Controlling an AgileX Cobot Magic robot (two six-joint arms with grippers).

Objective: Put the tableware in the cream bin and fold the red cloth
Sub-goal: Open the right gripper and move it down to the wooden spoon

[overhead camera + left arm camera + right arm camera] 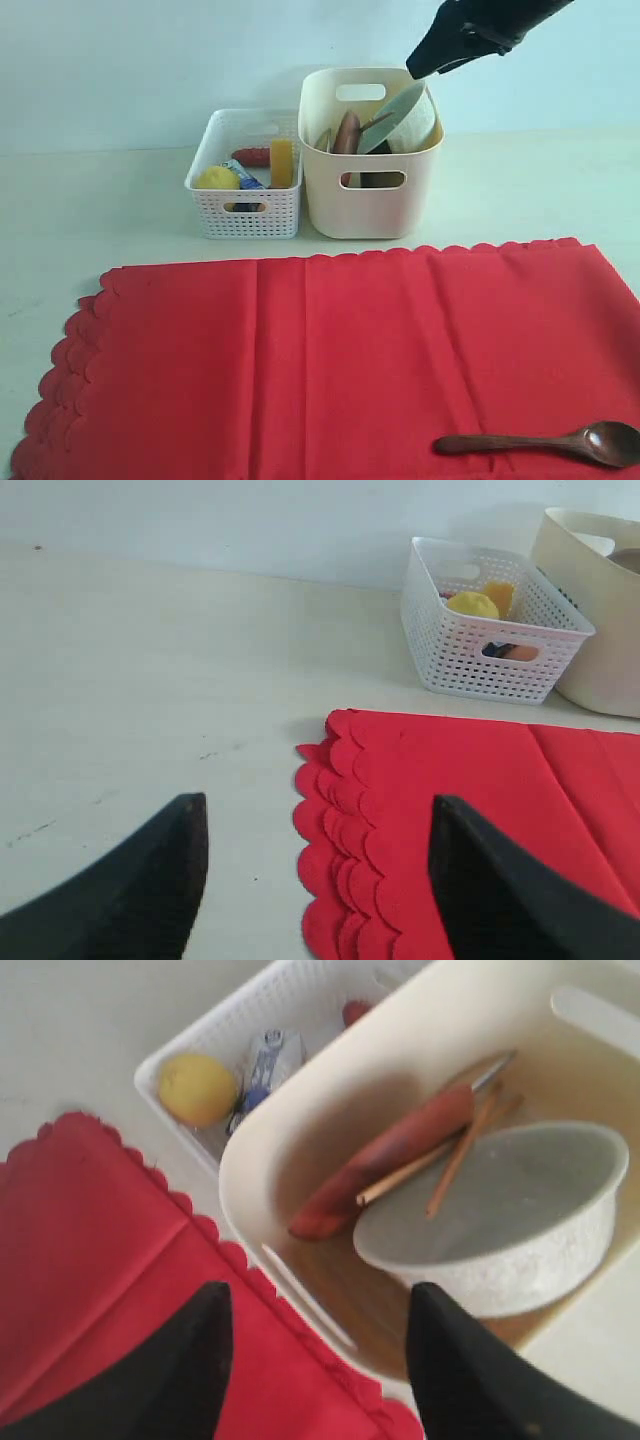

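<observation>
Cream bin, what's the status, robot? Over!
Right gripper open over cream bin. Left gripper open, empty. Bowl in; spoon lies on flat red cloth.

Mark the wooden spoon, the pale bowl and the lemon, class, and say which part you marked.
wooden spoon (535, 442): exterior view, middle of its handle.
pale bowl (500, 1205): right wrist view, inner wall.
lemon (197, 1088): right wrist view, centre of its skin.

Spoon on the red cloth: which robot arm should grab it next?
Right, probably. The spoon lies on the right side of the red cloth, and the right gripper is open and empty above the cream bin. The left gripper hangs by the cloth's far left scalloped edge.
</observation>
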